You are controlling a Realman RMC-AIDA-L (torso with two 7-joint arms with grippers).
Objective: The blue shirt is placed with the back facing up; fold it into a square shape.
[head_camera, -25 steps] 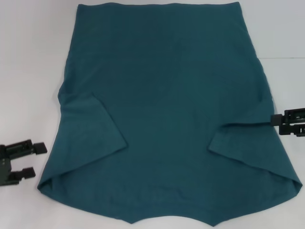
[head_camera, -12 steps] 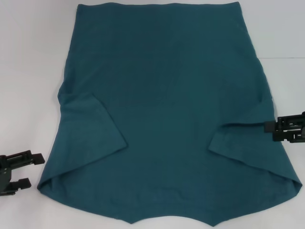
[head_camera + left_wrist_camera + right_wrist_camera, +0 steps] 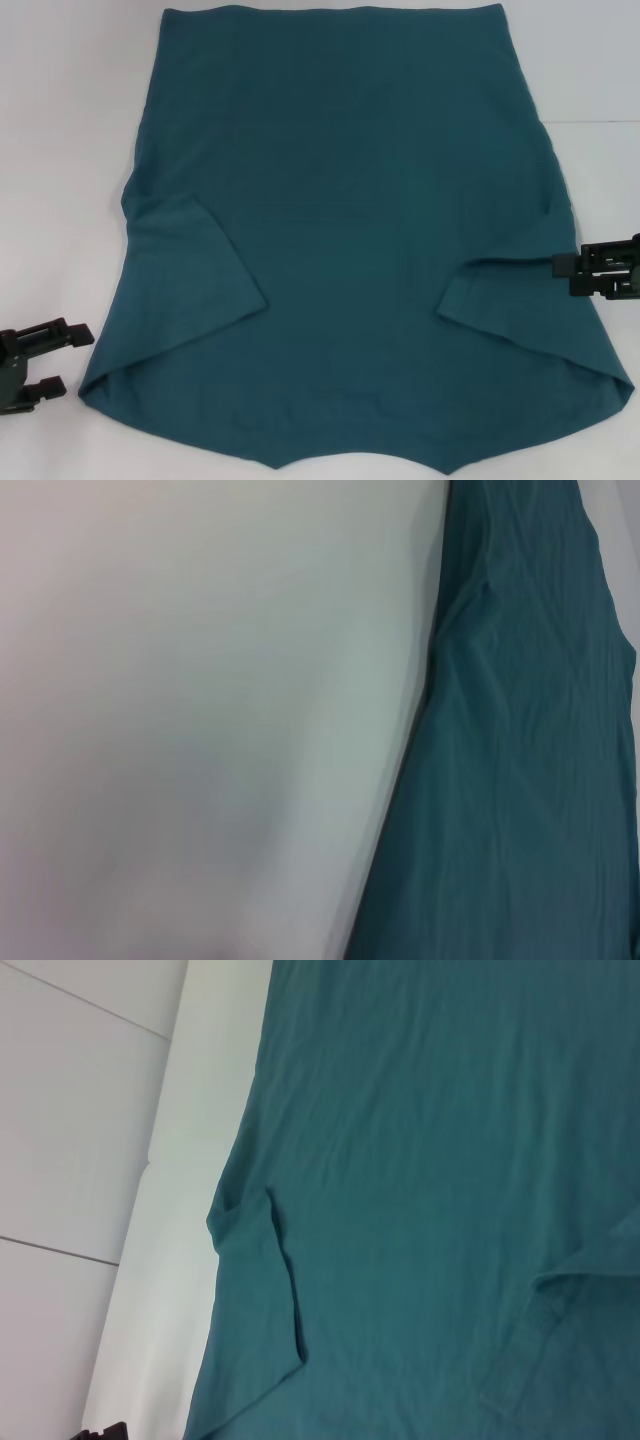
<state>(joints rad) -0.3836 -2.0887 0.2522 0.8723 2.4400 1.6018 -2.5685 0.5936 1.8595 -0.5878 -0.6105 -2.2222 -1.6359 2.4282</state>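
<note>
While the shirt [image 3: 350, 240] lies flat on the white table [image 3: 60, 150], sleeves folded inward, the left gripper [image 3: 62, 360] waits at 8 o'clock, fingers apart. The right gripper [image 3: 572, 275] is at 3 o'clock by the shirt's edge, fingers apart, holding nothing.

we see the blue shirt [image 3: 350, 230] spread flat across the middle of the bench [image 3: 60, 150], both sleeves folded inward onto its body. our left end effector [image 3: 62, 358] sits on the bench just beside the shirt's near left corner. our right end effector [image 3: 573, 273] sits at the shirt's right edge, beside the folded right sleeve.
</note>
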